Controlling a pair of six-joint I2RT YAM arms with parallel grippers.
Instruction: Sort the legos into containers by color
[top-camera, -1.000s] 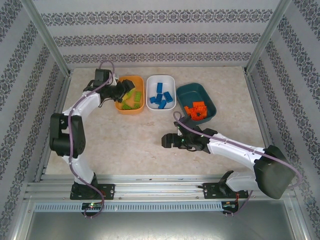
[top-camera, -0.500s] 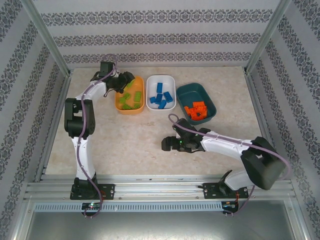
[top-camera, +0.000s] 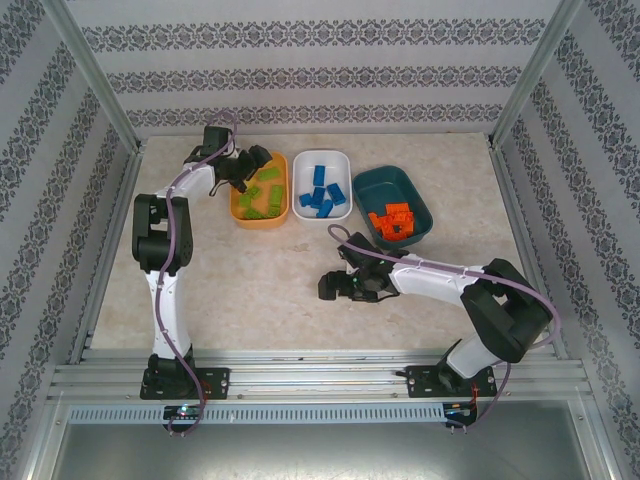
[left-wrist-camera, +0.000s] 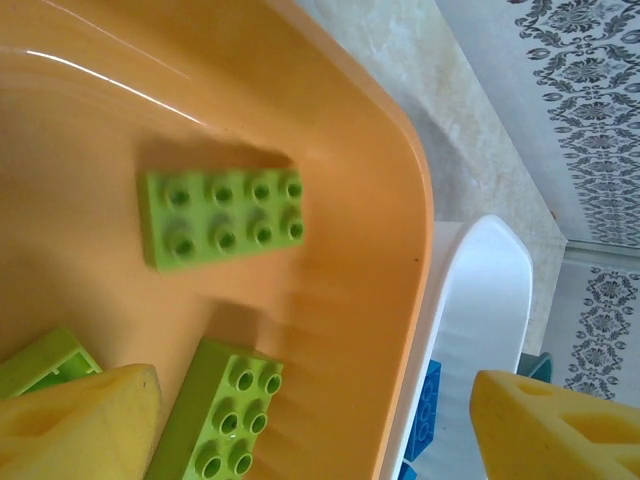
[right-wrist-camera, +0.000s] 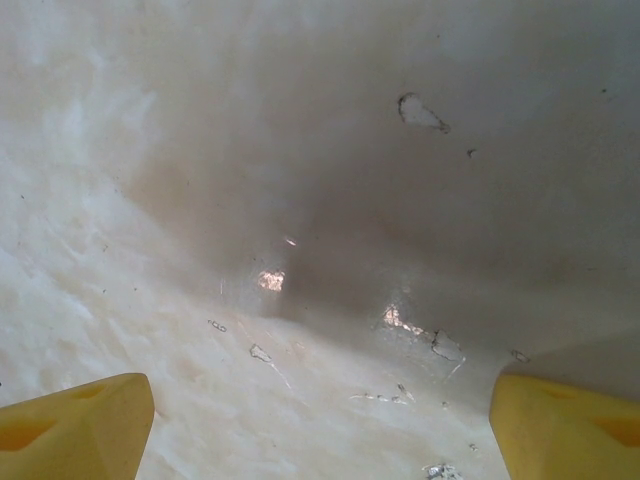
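Note:
Several lime green legos (top-camera: 265, 196) lie in the orange container (top-camera: 260, 226); two of them (left-wrist-camera: 222, 216) (left-wrist-camera: 218, 415) show studs-up in the left wrist view. Blue legos (top-camera: 322, 195) sit in the white container (top-camera: 322, 153), and one blue lego (left-wrist-camera: 425, 395) peeks over its rim (left-wrist-camera: 470, 300). Orange legos (top-camera: 393, 222) are piled in the dark teal container (top-camera: 385, 185). My left gripper (top-camera: 240, 165) (left-wrist-camera: 320, 410) hovers open and empty over the orange container's far left corner. Over bare table, my right gripper (top-camera: 325, 285) (right-wrist-camera: 320, 425) is open and empty.
The marbled tabletop (top-camera: 260, 280) is ringed by patterned walls and metal corner posts (top-camera: 100, 80). The three tubs stand in a row at the back. The right arm (top-camera: 440, 280) stretches low across the table's middle.
The left arm reached down and its gripper moved toward the orange container's far end. The right arm's elbow swung in, and its gripper slid slightly left.

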